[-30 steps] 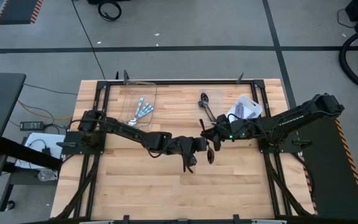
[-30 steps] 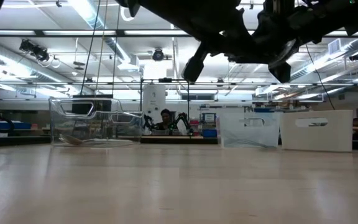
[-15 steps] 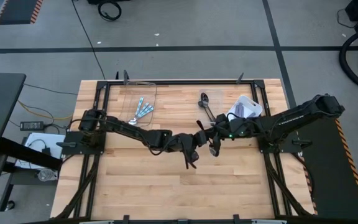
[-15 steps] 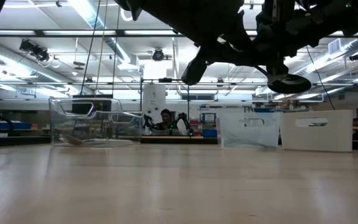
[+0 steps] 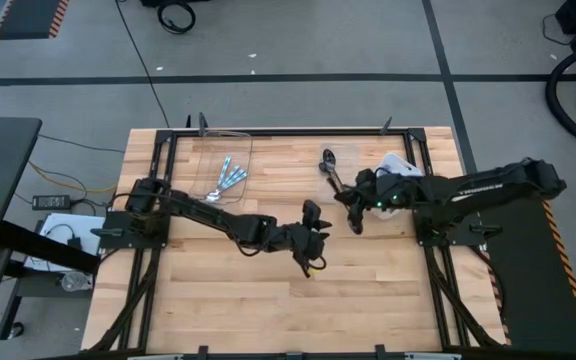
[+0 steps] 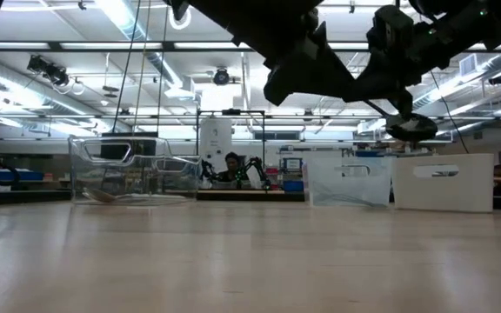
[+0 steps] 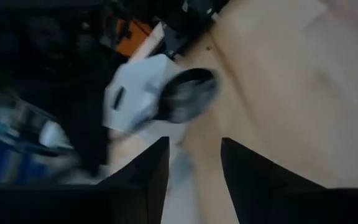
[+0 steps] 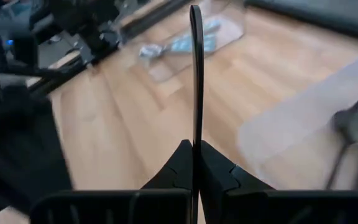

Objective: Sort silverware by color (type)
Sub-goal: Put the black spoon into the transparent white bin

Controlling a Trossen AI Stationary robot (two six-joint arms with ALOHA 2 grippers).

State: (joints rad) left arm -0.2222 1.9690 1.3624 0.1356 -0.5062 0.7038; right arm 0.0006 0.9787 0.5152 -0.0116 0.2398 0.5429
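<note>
My right gripper (image 5: 351, 205) is shut on a dark spoon (image 6: 410, 127) above the table's middle right. The spoon's bowl also shows, blurred, in the left wrist view (image 7: 188, 99). My left gripper (image 7: 194, 171) stands open just left of it, over the table's middle (image 5: 318, 232), with nothing between its fingers. Silver spoons with light-blue handles (image 5: 230, 175) lie in a clear container (image 5: 208, 160) at the far left. More dark spoons (image 5: 330, 168) lie in a clear container at the far middle. My right gripper pinches the dark spoon's thin handle (image 8: 195, 134) between its two fingers. The spoon runs on along the fingers and sticks out past their tips, seen edge-on. It is lifted clear of the table, its bowl end (image 6: 410, 127) lowest.
A white container (image 5: 400, 172) stands at the far right, beside the clear one with the dark spoons (image 8: 353, 124). The two arms nearly meet over the table's middle. The near half of the wooden table (image 5: 268, 310) lies bare.
My left gripper has opened, let go of the dark spoon and rolled its wrist. My right gripper has shut on the spoon and drawn back with it toward the table's far right, so the spoon has passed from left to right.
</note>
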